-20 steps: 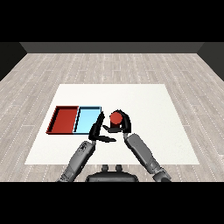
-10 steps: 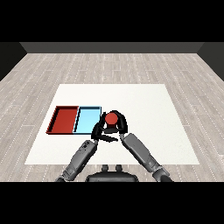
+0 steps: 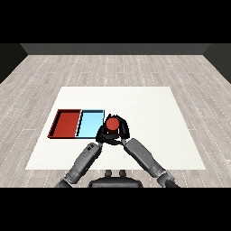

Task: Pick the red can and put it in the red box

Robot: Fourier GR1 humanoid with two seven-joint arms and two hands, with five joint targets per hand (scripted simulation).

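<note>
The red can [image 3: 112, 123] has been carried leftward since the earlier frame, enclosed by the curled right robot hand [image 3: 121, 131]. The red box [image 3: 66, 124] lies well to its left. The can is judged rigid, light and smooth, best held around its sides; the left robot hand [image 3: 103, 135] is visible, close below the can.

- The right hand [image 3: 121, 131] curls round the red can [image 3: 112, 123], just beside the light blue tray [image 3: 90, 124].
- The red tray [image 3: 66, 123] adjoins it.
- The left hand [image 3: 102, 134] is close below the can.

A light blue tray [image 3: 89, 124] lies on the white table [image 3: 149, 108].
</note>
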